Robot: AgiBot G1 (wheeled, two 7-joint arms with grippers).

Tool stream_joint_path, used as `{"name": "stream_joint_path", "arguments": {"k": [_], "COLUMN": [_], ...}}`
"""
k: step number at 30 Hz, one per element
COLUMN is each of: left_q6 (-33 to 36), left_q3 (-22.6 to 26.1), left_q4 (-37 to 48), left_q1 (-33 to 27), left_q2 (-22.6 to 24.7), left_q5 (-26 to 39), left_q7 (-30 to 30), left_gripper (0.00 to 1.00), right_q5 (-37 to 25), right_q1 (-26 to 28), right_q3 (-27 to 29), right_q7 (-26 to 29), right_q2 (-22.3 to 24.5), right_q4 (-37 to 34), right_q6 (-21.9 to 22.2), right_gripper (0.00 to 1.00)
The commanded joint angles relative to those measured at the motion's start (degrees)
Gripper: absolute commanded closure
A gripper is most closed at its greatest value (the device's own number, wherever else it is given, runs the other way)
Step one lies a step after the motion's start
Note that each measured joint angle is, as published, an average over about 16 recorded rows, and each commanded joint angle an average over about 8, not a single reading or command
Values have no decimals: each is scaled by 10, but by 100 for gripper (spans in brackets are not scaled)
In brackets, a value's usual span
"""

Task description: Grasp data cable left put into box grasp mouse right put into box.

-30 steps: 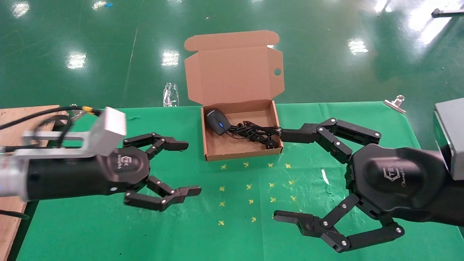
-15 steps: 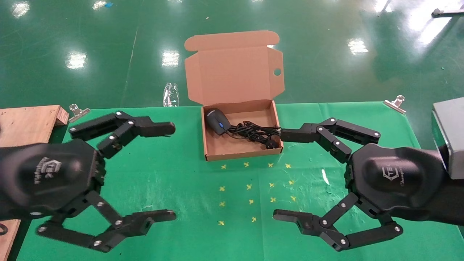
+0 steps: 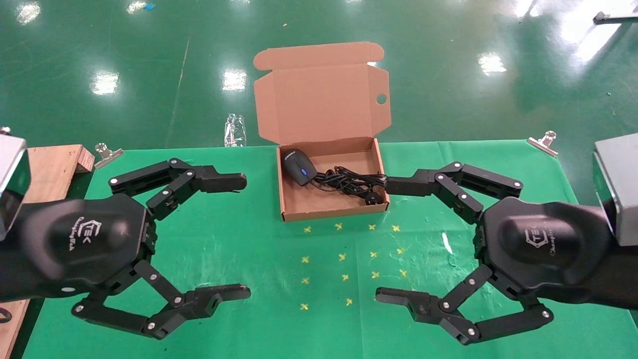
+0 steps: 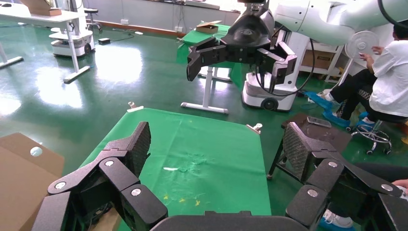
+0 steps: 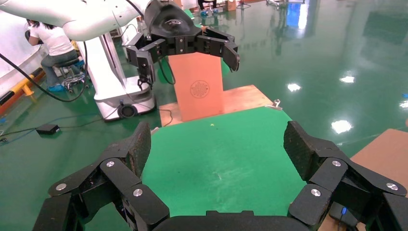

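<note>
The brown cardboard box [image 3: 329, 212] stands open at the middle back of the green table, its flap lid [image 3: 319, 99] upright. Inside it lie the black mouse [image 3: 299, 168], at the left end, and the bundled black data cable [image 3: 349, 183], whose plug [image 3: 371, 198] is near the right front corner. My left gripper [image 3: 243, 237] is open and empty over the table, left of the box. My right gripper [image 3: 386, 240] is open and empty to the right, its upper fingertip close to the box's right wall. Both also show in their wrist views, the left gripper [image 4: 216, 144] and the right gripper [image 5: 219, 144].
A wooden board [image 3: 45, 169] lies at the table's left edge. Metal clips [image 3: 107, 152] [image 3: 543, 142] hold the cloth at the back corners. Yellow cross marks [image 3: 344, 254] dot the cloth in front of the box. A plastic bottle [image 3: 235, 130] lies on the floor behind.
My left arm has turned from side-on to flat and has risen, its fingers still open, pointing toward the middle. The right arm, box, mouse and cable have not moved.
</note>
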Motion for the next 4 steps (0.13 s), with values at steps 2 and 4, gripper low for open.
{"name": "stream_joint_path", "arguments": {"k": [2, 4], "left_q6": [-2, -3], "left_q3": [3, 3], "left_q4": [1, 1], "left_q1": [-2, -2], "left_q2": [1, 1], "left_q5": [5, 6], "left_q7": [-2, -2], "left_gripper": [0, 0], "right_q5": [0, 0], "right_q1": [0, 0], "right_q3": [0, 0], "right_q7": [0, 0], "right_q2": [0, 0], "right_q4": [0, 0], "right_q6": [0, 0], "right_gripper": [0, 0]}}
